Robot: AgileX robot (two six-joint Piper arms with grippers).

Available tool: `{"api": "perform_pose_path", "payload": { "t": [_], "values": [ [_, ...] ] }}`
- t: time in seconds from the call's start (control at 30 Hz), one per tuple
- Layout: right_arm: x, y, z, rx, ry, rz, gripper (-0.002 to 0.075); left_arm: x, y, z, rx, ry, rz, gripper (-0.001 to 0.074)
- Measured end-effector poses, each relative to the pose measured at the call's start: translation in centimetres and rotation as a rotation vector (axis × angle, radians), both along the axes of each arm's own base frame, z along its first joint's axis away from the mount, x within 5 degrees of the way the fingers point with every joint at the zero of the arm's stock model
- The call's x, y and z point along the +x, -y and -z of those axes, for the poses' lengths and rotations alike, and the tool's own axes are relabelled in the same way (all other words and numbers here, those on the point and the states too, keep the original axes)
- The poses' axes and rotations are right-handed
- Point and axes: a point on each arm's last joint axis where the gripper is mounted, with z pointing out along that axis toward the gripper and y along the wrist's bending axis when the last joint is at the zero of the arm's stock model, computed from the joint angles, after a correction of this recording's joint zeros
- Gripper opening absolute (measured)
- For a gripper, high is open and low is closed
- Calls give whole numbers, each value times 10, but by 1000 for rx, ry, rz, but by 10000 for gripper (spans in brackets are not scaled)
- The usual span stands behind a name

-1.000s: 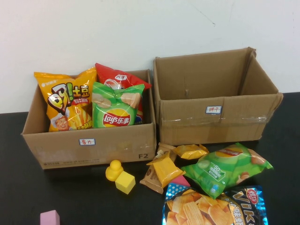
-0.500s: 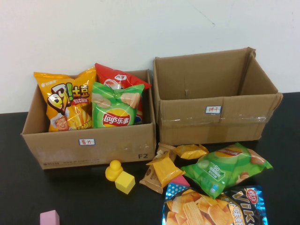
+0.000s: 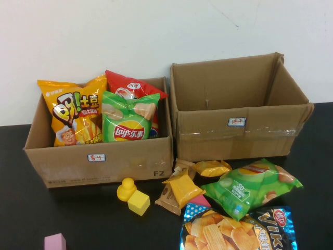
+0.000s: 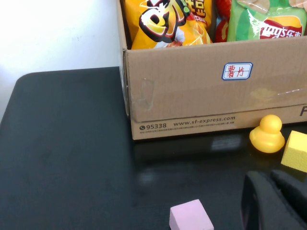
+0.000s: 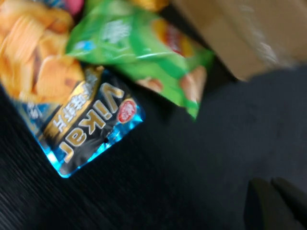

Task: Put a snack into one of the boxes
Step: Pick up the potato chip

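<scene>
So there are two cardboard boxes at the back of the black table (image 3: 21, 208): the left box (image 3: 99, 161) already has three chip bags standing in it, an orange bag (image 3: 73, 112), a red bag (image 3: 132, 86) behind, and a green chip bag (image 3: 130, 119) in front, while the right box (image 3: 239, 130) looks bare inside from what shows. The loose snacks sit in front of the right box: a big green bag (image 3: 250, 186), a blue bag of crisps (image 3: 237, 230) at the near edge, and a few small yellow packets (image 3: 183, 188) bunched beside them. A yellow duck (image 3: 126, 188) and yellow block (image 3: 139, 202) sit touching, just in front of the left box, with a pink block (image 3: 55, 242) nearer the left edge. The left gripper (image 4: 276, 201) hangs near the blocks and the right gripper (image 5: 276, 203) over bare table next to the big green bag, neither holding anything, but honestly can't tell how wide either one is.
</scene>
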Motion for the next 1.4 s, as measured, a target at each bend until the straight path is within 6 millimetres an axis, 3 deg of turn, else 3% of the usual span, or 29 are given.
{"api": "perform_pose_path", "payload": {
  "t": [0.13,0.23,0.4,0.5,0.67,0.8,1.3,1.4],
  "values": [
    [32,-36,16,-127,-25,-213,13,0,0,0,0,0,0,-3],
    [52,-61,32,-197,-23,-349,109,0,0,0,0,0,0,-3],
    [83,-89,76,-251,-74,-455,540,0,0,0,0,0,0,-3],
    [95,-99,104,-301,-125,-510,647,0,0,0,0,0,0,-3],
    [113,-109,141,-335,-186,-559,685,0,0,0,0,0,0,-3],
    [126,-117,159,-348,-175,-593,690,0,0,0,0,0,0,-3],
    [144,-129,229,-397,-201,-715,692,0,0,0,0,0,0,-3],
    [149,-132,236,-391,-170,-713,646,0,0,0,0,0,0,-3]
  ]
}}
